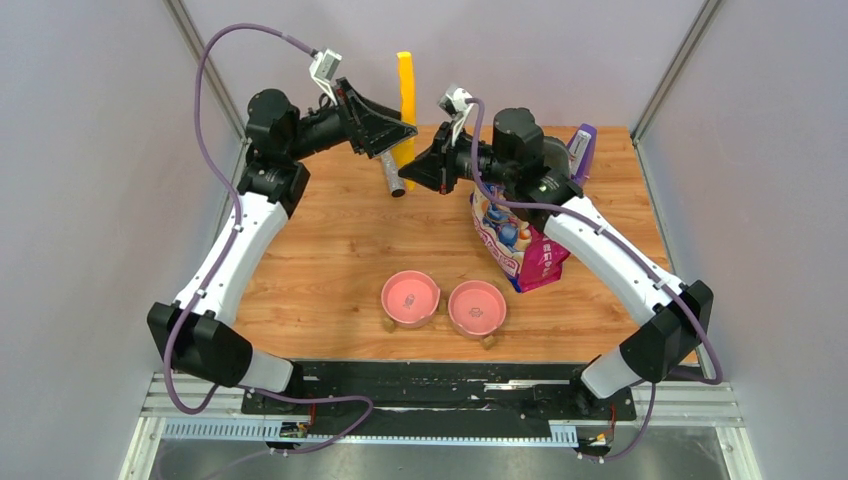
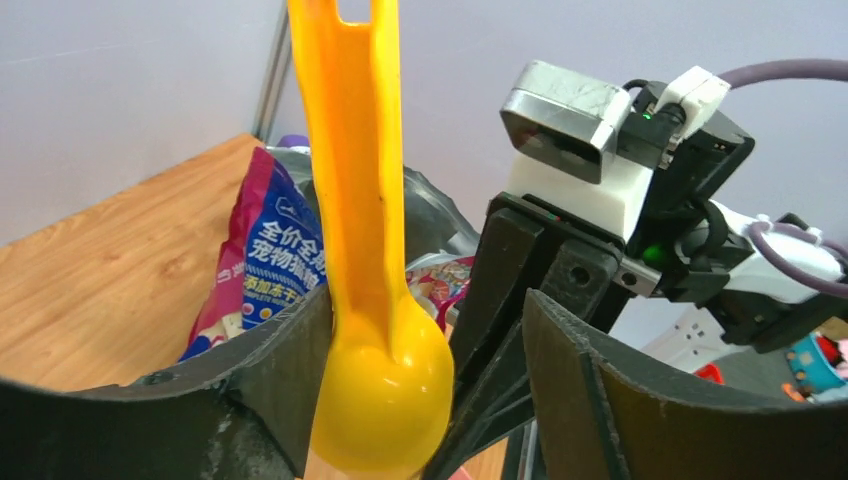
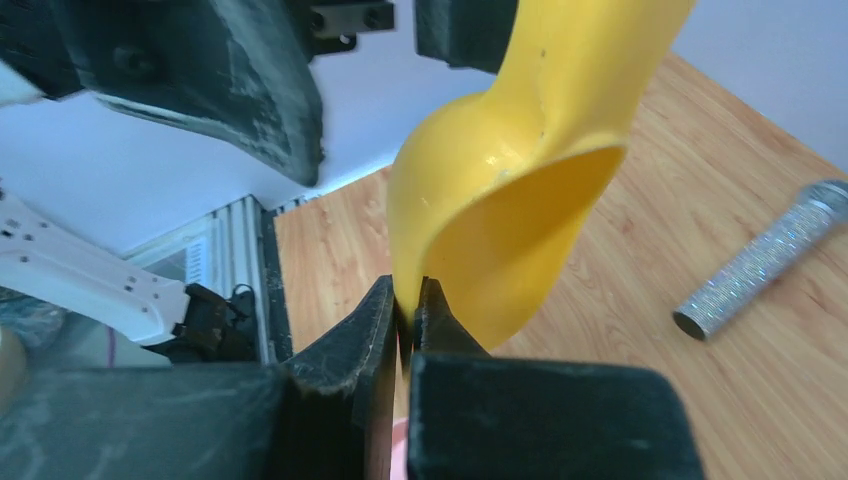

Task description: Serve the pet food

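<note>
My two arms meet above the far middle of the wooden bench [image 1: 320, 250]. My right claw [image 3: 408, 300] is pinched tight on the bowl rim of a yellow scoop [image 2: 360, 200], which stands handle-up. My left claw [image 2: 425, 330] is spread wide around the scoop's neck: one finger touches it and the other stands apart. A glittery silver tube [image 3: 760, 260] lies on the bench near the scoop. A pink bowl [image 1: 384, 298] and a second pink bowl [image 1: 503, 308] sit side by side by the near edge. A colourful bag [image 1: 515, 245] stands under my right arm. Bare wood spreads between tube and bowls, and leftward. The pet food is in the colourful bag.
</note>
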Robot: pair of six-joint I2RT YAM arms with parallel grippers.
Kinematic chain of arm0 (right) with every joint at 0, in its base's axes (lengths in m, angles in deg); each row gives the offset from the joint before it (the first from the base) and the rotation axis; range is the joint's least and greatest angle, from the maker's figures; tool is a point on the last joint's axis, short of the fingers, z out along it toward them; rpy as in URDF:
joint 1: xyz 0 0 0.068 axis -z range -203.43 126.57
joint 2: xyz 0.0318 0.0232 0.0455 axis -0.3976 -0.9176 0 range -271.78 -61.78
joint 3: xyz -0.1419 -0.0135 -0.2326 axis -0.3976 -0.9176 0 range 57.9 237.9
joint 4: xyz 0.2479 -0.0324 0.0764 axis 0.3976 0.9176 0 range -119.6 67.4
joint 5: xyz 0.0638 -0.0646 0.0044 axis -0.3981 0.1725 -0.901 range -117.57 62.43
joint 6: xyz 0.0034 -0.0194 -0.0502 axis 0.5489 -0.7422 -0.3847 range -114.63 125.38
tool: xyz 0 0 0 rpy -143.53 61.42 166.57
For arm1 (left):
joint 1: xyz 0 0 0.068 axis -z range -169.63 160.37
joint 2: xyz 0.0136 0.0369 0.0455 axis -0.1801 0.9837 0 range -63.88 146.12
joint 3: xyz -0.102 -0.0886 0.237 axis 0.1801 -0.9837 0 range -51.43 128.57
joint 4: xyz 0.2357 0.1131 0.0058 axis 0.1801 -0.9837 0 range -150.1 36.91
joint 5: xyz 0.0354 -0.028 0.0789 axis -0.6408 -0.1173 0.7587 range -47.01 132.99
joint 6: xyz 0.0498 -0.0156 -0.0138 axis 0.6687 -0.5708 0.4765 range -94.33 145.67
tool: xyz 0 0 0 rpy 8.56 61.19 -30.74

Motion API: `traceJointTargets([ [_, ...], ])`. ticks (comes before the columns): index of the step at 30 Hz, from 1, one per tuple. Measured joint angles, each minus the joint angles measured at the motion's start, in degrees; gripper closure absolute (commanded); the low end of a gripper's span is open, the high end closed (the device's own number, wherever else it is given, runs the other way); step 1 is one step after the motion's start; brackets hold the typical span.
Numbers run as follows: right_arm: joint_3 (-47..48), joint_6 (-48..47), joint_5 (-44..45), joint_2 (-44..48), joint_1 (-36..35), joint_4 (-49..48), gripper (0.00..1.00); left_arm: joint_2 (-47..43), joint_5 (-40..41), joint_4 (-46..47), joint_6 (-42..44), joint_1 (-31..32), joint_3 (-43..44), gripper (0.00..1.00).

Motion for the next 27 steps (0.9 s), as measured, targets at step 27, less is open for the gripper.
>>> traceJointTargets([
  [27,0.0,-31.8,39.8,-4.1,-12.2,15.6,1.0,5.7,24.0,-49.9,6.6,0.3,16.7,0.18],
])
